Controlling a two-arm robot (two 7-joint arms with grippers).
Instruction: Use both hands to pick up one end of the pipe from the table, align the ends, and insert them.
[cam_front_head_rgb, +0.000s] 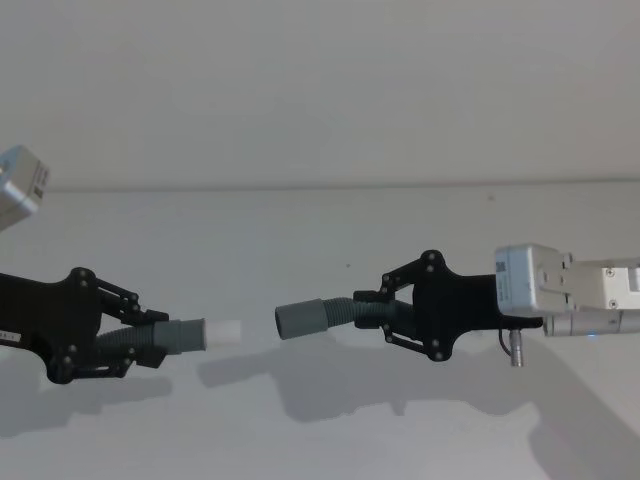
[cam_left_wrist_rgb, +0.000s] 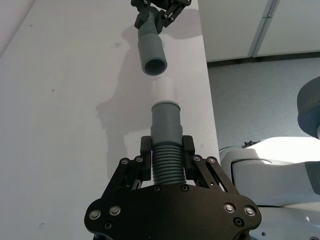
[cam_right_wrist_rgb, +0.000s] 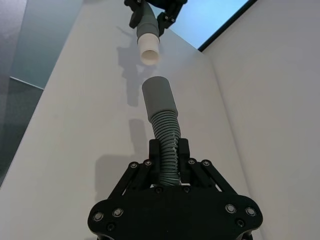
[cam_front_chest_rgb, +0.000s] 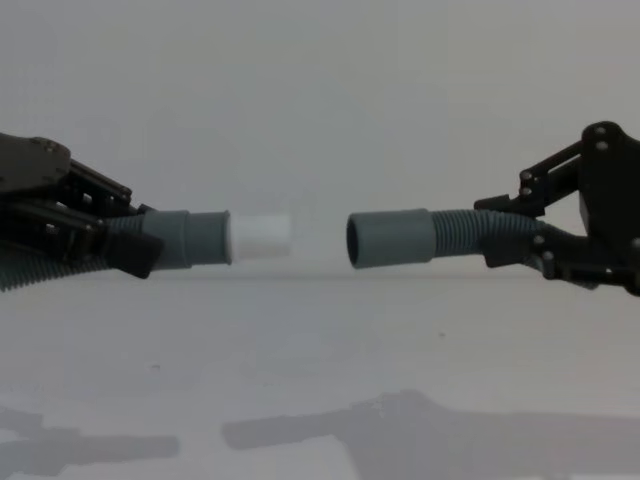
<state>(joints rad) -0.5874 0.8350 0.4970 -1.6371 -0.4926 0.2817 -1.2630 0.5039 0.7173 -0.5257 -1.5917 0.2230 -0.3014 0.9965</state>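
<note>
My left gripper (cam_front_head_rgb: 140, 335) is shut on a corrugated grey pipe (cam_front_head_rgb: 135, 342) whose cuff ends in a narrower white tip (cam_front_head_rgb: 224, 333). Over on the right, my right gripper (cam_front_head_rgb: 385, 315) is shut on the other pipe piece (cam_front_head_rgb: 352, 310), which ends in a wider hollow grey socket (cam_front_head_rgb: 302, 318). Both ends hang above the table (cam_front_head_rgb: 320, 230), facing each other across a small gap; the chest view shows the white tip (cam_front_chest_rgb: 260, 238) and socket (cam_front_chest_rgb: 390, 238) nearly level. In the left wrist view the cuff (cam_left_wrist_rgb: 165, 120) points at the socket mouth (cam_left_wrist_rgb: 154, 65).
The hoses and arms cast shadows on the white table (cam_front_chest_rgb: 320, 400) below. A grey box-shaped device (cam_front_head_rgb: 20, 185) sits at the far left edge. The robot's white body (cam_left_wrist_rgb: 270, 165) lies beyond the table edge in the left wrist view.
</note>
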